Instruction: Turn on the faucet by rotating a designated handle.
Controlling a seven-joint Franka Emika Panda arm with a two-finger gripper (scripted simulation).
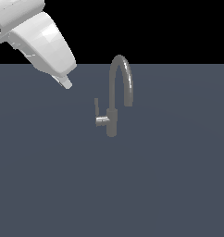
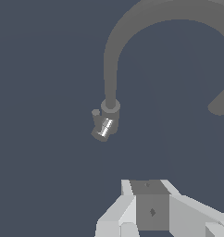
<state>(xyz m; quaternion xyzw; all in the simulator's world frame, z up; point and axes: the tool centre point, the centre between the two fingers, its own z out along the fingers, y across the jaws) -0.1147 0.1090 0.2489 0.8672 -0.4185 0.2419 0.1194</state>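
- In the exterior view, the faucet (image 1: 115, 99) is seen side-on and whole: a short upright body, a tall arched spout above it, and the outlet end hanging down toward the exterior view's right.
- The same view shows the handle (image 1: 96, 107) as a thin lever standing upright on a shiny horizontal stub, which sticks out of the body at 9 o'clock.
- In the wrist view, the faucet (image 2: 111, 113) is seen from above, so the spout sweeps as a broad arc and the handle (image 2: 96, 114) is foreshortened to a small stub end beside the bright cylinder.
- The white arm is shown in the exterior view, entering from 10 o'clock of the faucet, with a small pale tip of the jaws (image 1: 66, 84) at its lower end.
- The wrist view shows the jaws (image 2: 151, 208) with their fingertips at the bottom, but it cannot be told whether they are open or closed.
- Counted: one faucet, one handle, one arm, one grey table (image 1: 169, 185).
- The handle lies well apart from the jaws, at about 4 o'clock from them in the exterior view; nothing is seen between the jaws.
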